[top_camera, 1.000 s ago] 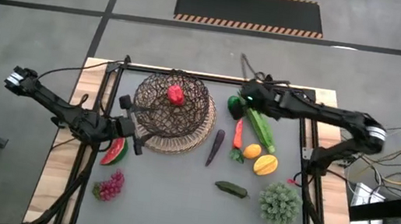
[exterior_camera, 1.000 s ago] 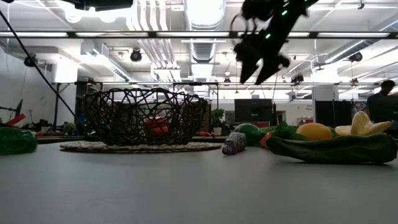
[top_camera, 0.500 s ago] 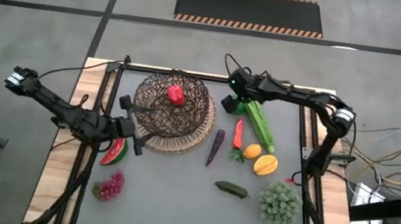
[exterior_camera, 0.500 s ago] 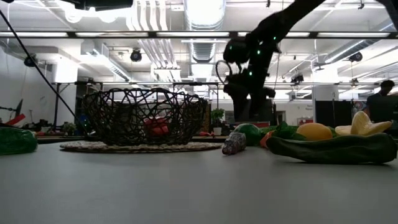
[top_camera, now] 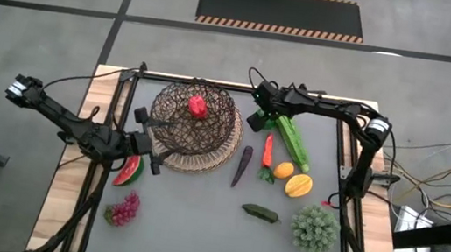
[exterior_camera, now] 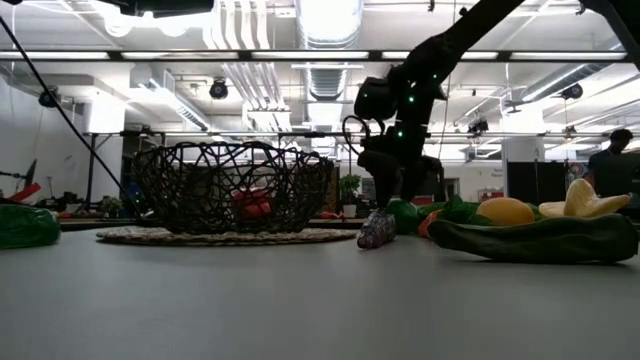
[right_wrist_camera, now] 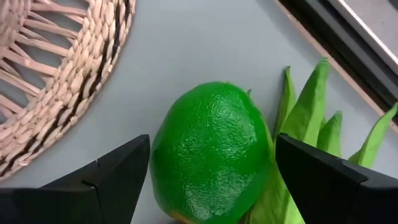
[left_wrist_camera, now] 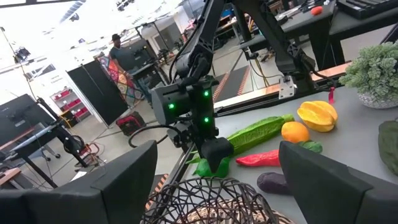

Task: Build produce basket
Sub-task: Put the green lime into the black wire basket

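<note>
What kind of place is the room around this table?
Probably an industrial robotics lab or workshop: exposed white ceiling ducts, a bare grey concrete floor with a black hazard-striped mat, and other workbenches with dark monitors.

Right gripper (top_camera: 264, 116) dropped low, now down at the green fruit (right_wrist_camera: 211, 152) beside the basket (top_camera: 193, 122) mat, fingers spread either side of it (not closed yet). Right arm folded inward.
</note>
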